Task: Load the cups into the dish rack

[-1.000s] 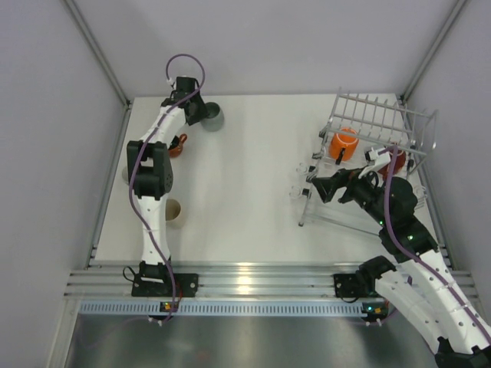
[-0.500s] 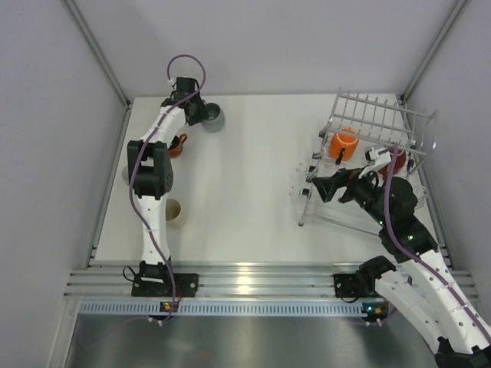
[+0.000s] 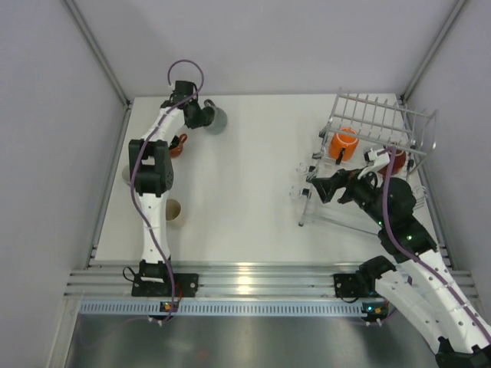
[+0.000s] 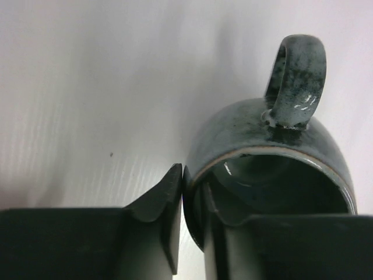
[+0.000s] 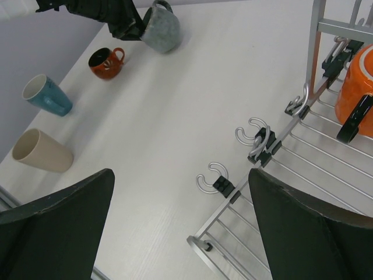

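My left gripper point(image 3: 204, 115) point(image 4: 190, 182) is shut on the rim of the grey cup point(image 3: 218, 118) point(image 4: 245, 125) at the table's far left: one finger is outside the wall, the other inside, and the handle points away. The squat orange-red cup point(image 3: 177, 146) point(image 5: 106, 62), the light blue cup point(image 5: 48, 94) and the cream cup point(image 3: 173, 210) point(image 5: 41, 151) lie along the left side. In the dish rack point(image 3: 383, 121) point(image 5: 326, 153) sit the bright orange cup point(image 3: 344, 144) and a dark red cup point(image 3: 397, 159), which my right arm half hides. My right gripper point(image 3: 317, 186) point(image 5: 180, 224) hangs open over the rack's left edge.
Wire hooks point(image 5: 217, 178) stick out from the rack's left edge. Grey walls close in the table on the left, the back and the right. An aluminium rail point(image 3: 245, 276) runs along the near edge between the arm bases.
The left jaws have closed onto the grey cup's wall, and the cup has tipped and shifted slightly right. The right arm has not moved.
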Controlling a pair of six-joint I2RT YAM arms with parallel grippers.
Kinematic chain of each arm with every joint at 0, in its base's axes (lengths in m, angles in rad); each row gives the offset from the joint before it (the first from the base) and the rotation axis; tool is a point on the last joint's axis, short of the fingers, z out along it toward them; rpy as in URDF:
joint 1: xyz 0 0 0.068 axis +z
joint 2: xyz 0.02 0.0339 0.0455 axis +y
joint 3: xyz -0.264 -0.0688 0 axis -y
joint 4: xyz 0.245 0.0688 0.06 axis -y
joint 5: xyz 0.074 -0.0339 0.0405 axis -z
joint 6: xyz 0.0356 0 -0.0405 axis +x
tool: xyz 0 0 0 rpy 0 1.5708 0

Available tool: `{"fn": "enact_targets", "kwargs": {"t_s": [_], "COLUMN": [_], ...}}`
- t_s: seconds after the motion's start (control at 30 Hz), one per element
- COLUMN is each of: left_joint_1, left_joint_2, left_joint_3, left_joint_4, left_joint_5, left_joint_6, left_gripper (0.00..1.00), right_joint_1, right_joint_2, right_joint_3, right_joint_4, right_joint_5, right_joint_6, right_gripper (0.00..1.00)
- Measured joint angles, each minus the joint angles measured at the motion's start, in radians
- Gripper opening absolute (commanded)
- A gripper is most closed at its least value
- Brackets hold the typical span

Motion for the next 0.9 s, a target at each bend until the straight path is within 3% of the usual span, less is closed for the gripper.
{"fn": "enact_targets", "kwargs": {"t_s": [0.03,0.1,0.33,0.67,0.9], "left_joint_1": [0.002,0.001,-0.002,0.0,0.0], "left_joint_2": [0.008,0.021,0.022,-0.075,-0.235], "left_joint_3": [0.0,0.0,-0.002,-0.167,-0.279], "left_joint_4": [-0.008,-0.023,-0.044,0.008,0.051], "left_joint_5": [0.013,0.039,0.175,0.539,0.804], "left_joint_6": [-0.001,-0.004,0.002,-0.043,-0.121], "left_gripper": [0.08,0.0,0.0,0.0,0.0], "right_joint_1": [0.0,0.001,0.002,0.002,0.002], "right_joint_2": [0.0,0.0,0.002,0.023,0.15], "right_joint_3": [-0.001,-0.001,-0.001,-0.001,0.001], "right_joint_4": [0.0,0.0,0.0,0.013,0.269], "right_joint_5": [0.0,0.002,0.011,0.016,0.079], "right_joint_6": [0.0,0.0,-0.004,-0.023,-0.127], "right_gripper": [0.99,0.99,0.99,0.99,0.95]}}
